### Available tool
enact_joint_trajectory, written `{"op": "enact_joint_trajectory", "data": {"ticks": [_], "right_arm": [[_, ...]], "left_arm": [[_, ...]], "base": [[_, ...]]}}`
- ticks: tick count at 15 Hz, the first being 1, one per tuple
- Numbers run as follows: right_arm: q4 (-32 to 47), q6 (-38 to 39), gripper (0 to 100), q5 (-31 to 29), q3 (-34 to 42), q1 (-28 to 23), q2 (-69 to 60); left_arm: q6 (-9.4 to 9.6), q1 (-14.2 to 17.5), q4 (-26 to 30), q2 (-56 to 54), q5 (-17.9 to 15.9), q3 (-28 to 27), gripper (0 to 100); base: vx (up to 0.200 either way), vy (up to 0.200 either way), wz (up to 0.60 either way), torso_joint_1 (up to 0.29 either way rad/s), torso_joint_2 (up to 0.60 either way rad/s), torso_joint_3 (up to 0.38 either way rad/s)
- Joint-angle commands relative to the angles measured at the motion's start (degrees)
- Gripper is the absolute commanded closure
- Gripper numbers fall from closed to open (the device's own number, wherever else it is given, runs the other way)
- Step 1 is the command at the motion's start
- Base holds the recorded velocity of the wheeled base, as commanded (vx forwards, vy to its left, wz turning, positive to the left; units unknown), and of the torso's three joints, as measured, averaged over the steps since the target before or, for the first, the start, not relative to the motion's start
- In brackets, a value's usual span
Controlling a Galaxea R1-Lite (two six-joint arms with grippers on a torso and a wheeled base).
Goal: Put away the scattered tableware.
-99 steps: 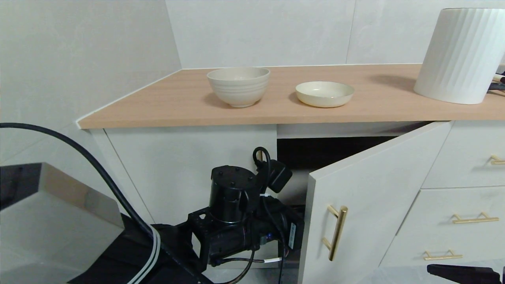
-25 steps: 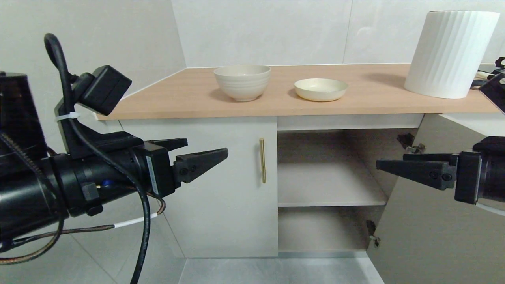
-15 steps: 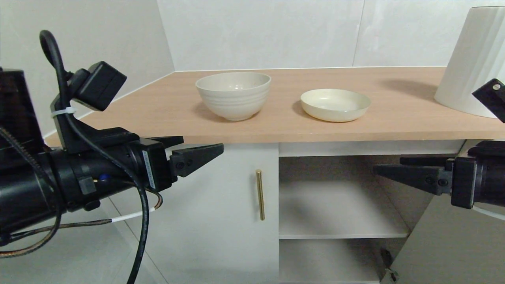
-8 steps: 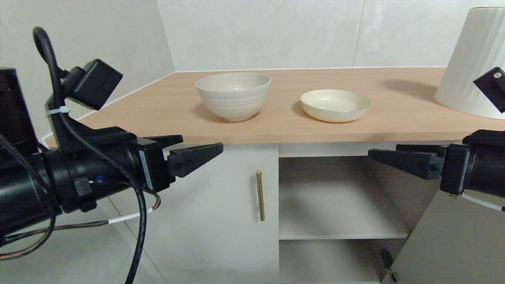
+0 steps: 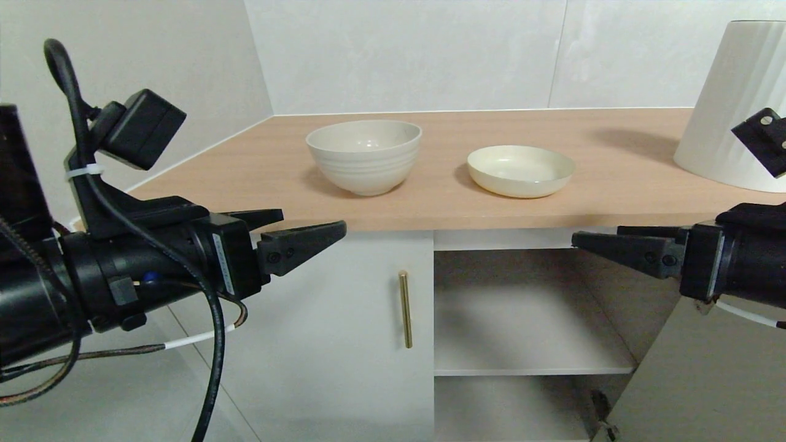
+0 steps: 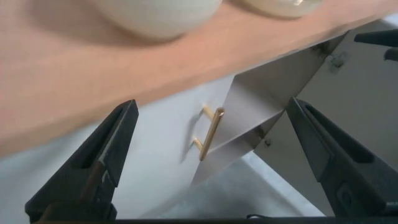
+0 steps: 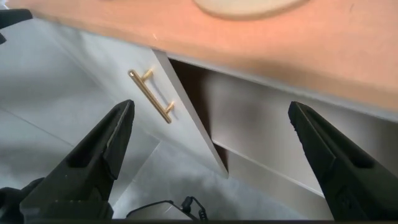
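Observation:
A deep cream bowl [image 5: 363, 156] and a shallow cream dish [image 5: 521, 170] stand side by side on the wooden countertop [image 5: 258, 172]. My left gripper [image 5: 313, 220] hangs open in front of the counter's edge, below and left of the bowl, nothing between its fingers. My right gripper [image 5: 595, 235] is open too, just under the counter edge, below and right of the dish. The left wrist view shows the bowl [image 6: 155, 15] and dish [image 6: 273, 5] beyond the open left gripper [image 6: 211, 104]. In the right wrist view the dish [image 7: 249, 6] lies beyond the open right gripper [image 7: 211, 104].
Below the counter the left cabinet door [image 5: 344, 331] is closed, with a gold handle [image 5: 404, 310]. The right door [image 5: 706, 368] stands wide open, showing a bare shelf [image 5: 522, 344]. A tall white ribbed container [image 5: 737, 104] stands at the counter's right end.
Since the earliest frame the cabinet door has swung wide open and both arms have come up to counter height. In the last second both grippers held still; the camera shifted.

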Motion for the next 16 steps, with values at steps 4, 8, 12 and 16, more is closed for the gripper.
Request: {"op": "enact_joint_trajectory", "data": {"ticks": [4, 8, 12, 16], "right_arm": [[0.1, -0.1, 0, 0.1, 0.1, 0.1, -0.7], [0.1, -0.1, 0, 0.2, 0.1, 0.1, -0.6], [0.1, -0.1, 0, 0.3, -0.4, 0.1, 0.6], [0.1, 0.1, 0, -0.5, -4.0, 0.1, 5.6]], "left_arm": [[-0.01, 0.0, 0.1, 0.0, 0.0, 0.0, 0], [-0.01, 0.0, 0.1, 0.0, 0.0, 0.0, 0], [-0.01, 0.0, 0.1, 0.3, 0.0, 0.0, 0], [-0.01, 1.7, 0.3, 2.2, -0.3, -1.9, 0]], "base": [[0.0, 0.0, 0.0, 0.051, -0.34, -0.343], [0.0, 0.0, 0.0, 0.107, -0.49, -0.333], [0.0, 0.0, 0.0, 0.147, -0.46, -0.319], [0.0, 0.0, 0.0, 0.148, -0.41, -0.264]]}}
